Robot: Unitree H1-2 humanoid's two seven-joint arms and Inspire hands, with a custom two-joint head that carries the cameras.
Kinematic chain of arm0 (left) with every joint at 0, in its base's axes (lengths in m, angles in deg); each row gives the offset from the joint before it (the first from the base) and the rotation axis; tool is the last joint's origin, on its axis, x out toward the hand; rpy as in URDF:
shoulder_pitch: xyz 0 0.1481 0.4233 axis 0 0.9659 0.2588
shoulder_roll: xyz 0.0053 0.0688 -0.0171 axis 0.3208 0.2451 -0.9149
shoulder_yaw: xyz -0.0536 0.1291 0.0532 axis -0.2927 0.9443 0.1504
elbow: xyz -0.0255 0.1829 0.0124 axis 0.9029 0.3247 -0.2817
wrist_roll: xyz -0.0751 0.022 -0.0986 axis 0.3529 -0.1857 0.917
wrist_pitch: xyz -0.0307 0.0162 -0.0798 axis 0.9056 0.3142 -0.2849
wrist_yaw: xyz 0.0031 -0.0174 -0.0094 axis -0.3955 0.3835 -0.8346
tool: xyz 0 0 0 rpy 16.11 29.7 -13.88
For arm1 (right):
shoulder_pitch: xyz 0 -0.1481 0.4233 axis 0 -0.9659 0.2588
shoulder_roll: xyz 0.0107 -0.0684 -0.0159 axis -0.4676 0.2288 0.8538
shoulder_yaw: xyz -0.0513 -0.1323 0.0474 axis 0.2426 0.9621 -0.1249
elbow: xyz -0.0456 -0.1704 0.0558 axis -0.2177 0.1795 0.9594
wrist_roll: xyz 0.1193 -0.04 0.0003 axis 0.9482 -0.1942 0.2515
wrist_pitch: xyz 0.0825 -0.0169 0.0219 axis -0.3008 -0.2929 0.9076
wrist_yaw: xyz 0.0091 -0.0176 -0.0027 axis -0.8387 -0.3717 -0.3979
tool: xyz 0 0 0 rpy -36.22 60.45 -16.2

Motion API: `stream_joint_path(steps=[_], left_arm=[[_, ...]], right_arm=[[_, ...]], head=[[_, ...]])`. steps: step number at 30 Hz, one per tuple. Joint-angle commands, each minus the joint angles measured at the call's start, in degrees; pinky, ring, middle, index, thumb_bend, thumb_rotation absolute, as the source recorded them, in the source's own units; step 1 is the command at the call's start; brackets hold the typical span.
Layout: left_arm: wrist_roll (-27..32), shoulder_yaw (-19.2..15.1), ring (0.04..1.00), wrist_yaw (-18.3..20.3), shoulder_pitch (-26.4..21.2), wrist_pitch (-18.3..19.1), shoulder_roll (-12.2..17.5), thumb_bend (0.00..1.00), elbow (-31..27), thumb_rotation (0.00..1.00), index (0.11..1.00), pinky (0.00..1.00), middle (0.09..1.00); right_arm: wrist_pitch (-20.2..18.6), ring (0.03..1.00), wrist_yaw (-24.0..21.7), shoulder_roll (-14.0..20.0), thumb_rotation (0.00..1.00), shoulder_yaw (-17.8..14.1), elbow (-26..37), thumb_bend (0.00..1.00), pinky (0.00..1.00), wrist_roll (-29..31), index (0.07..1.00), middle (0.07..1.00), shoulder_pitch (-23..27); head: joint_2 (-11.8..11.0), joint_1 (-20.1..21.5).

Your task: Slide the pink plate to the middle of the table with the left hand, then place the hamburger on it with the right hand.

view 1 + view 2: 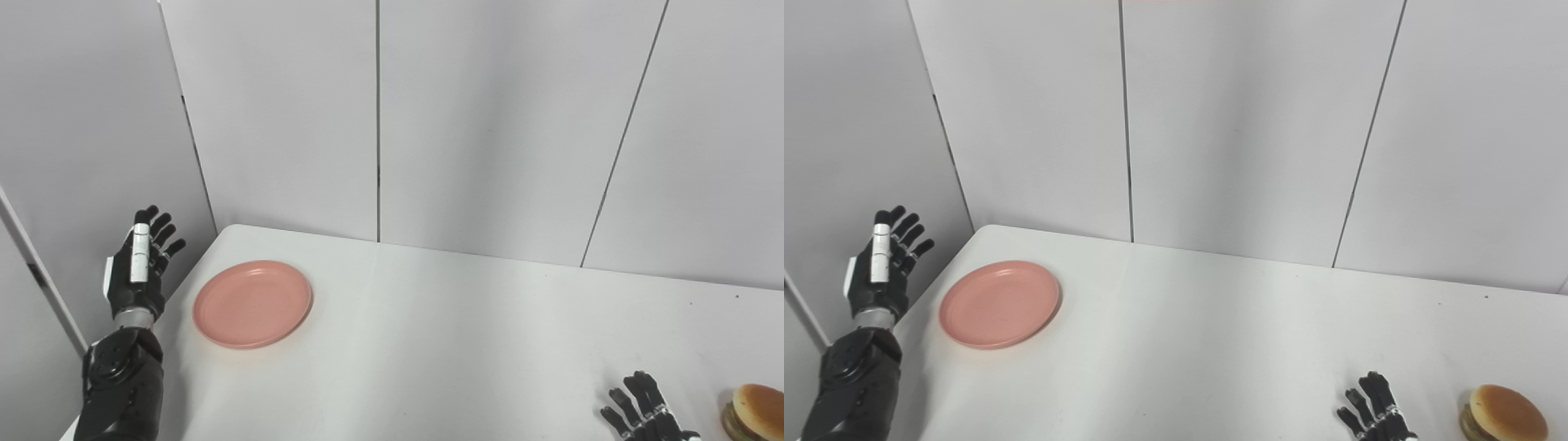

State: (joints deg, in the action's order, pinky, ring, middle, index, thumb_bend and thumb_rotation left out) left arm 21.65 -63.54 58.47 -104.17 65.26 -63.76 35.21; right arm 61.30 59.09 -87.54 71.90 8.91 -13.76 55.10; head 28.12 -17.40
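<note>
Pink plate (252, 304) near table (429, 343) corner; left hand (139, 269) and right hand (1373, 411) spread, empty.

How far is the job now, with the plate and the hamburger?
Nothing is done yet. The plate lies empty near the table's left end. The left hand is open beside it, off the table, not touching. The hamburger sits at the right, beside the open right hand. Sliding and placing remain.
</note>
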Motion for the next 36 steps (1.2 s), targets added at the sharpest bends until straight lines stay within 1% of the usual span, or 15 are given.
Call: stream_joint_path(steps=[1, 3, 5, 7, 10, 13, 16, 17, 23, 26, 29, 34, 36], left_arm=[[-0.21, -0.16, 0.858, 0.26, -2.82, -2.40, 2.37, 0.85, -0.28, 0.75, 0.796, 0.72, 0.837], [0.05, -0.17, 0.860, 0.47, -2.49, -1.94, 2.04, 0.85, 0.88, 0.76, 0.797, 0.72, 0.835], [1.07, -0.62, 0.866, 1.02, -2.24, -1.69, 1.39, 0.86, 1.96, 0.73, 0.805, 0.74, 0.834], [1.35, -0.74, 0.877, 0.94, -1.86, -2.04, 0.61, 0.84, 2.24, 0.71, 0.813, 0.76, 0.843], [0.76, -0.19, 0.896, 0.11, -0.36, -3.54, -1.81, 0.80, 2.45, 0.73, 0.835, 0.78, 0.873], [0.98, 0.13, 0.897, 0.57, 0.60, -4.08, -3.41, 0.79, 2.73, 0.73, 0.830, 0.80, 0.878], [0.49, 0.66, 0.889, -0.09, 1.33, -4.17, -4.72, 0.80, 2.67, 0.73, 0.826, 0.80, 0.870], [0.37, 0.89, 0.888, -0.19, 1.55, -4.20, -5.02, 0.80, 2.55, 0.73, 0.829, 0.78, 0.872], [0.02, 3.29, 0.892, 1.30, 3.10, -3.83, -6.11, 0.82, 1.08, 0.74, 0.835, 0.77, 0.870], [-0.27, 4.39, 0.878, 1.83, 3.58, -2.97, -6.62, 0.84, -0.39, 0.72, 0.829, 0.76, 0.855], [0.29, 5.34, 0.891, 3.20, 3.93, -1.54, -7.02, 0.85, -1.97, 0.69, 0.833, 0.78, 0.860], [0.23, 6.00, 0.872, 3.00, 3.86, 0.09, -8.00, 0.87, -3.72, 0.68, 0.811, 0.76, 0.846], [0.32, 6.01, 0.875, 3.22, 3.76, 0.39, -8.35, 0.87, -3.84, 0.67, 0.820, 0.77, 0.849]], right_arm=[[-1.20, 0.873, 0.25, -0.14, 1.00, -0.23, -1.64, 0.92, 0.85, -0.51, 0.893, 0.913, -2.97], [-1.40, 0.871, 0.20, -0.03, 1.00, -0.16, -1.38, 0.92, 0.85, -0.59, 0.897, 0.911, -3.03], [-1.53, 0.876, 0.36, 0.05, 1.00, -0.22, -1.29, 0.92, 0.86, -0.84, 0.899, 0.915, -3.03], [-1.94, 0.871, 0.63, 0.14, 1.00, -0.34, -1.06, 0.92, 0.85, -1.23, 0.894, 0.910, -2.99], [-2.34, 0.869, 0.06, 0.65, 1.00, -0.29, -0.52, 0.89, 0.85, -0.97, 0.899, 0.907, -3.06], [-2.77, 0.865, -0.21, 0.80, 1.00, -0.38, -0.09, 0.88, 0.84, -0.65, 0.901, 0.903, -3.20], [-3.85, 0.857, -0.02, 0.64, 1.00, -0.42, 1.01, 0.88, 0.83, -0.60, 0.895, 0.897, -3.50], [-4.16, 0.851, 0.05, 0.62, 1.00, -0.42, 1.31, 0.87, 0.81, -0.71, 0.890, 0.892, -3.58], [-5.13, 0.835, 0.07, 0.67, 1.00, -0.38, 2.62, 0.85, 0.79, -1.04, 0.885, 0.877, -4.04], [-5.77, 0.836, -0.10, 0.77, 1.00, -0.32, 3.01, 0.83, 0.80, -1.00, 0.894, 0.879, -4.05], [-6.25, 0.837, -0.12, 0.81, 1.00, -0.31, 3.11, 0.82, 0.80, -1.17, 0.897, 0.879, -3.94], [-7.41, 0.831, 0.27, 0.69, 1.00, -0.20, 3.68, 0.82, 0.79, -2.28, 0.894, 0.877, -3.92], [-7.76, 0.833, 0.18, 0.69, 1.00, -0.18, 3.87, 0.81, 0.80, -2.44, 0.899, 0.881, -3.94]], head=[[0.02, -0.07], [0.35, 0.25], [0.80, 1.02], [0.96, 0.86], [1.38, 0.67], [1.57, 0.86], [2.18, 1.57], [2.18, 1.57], [2.76, 1.97], [2.85, 2.13], [2.71, 2.61], [2.63, 2.71], [2.66, 2.74]])
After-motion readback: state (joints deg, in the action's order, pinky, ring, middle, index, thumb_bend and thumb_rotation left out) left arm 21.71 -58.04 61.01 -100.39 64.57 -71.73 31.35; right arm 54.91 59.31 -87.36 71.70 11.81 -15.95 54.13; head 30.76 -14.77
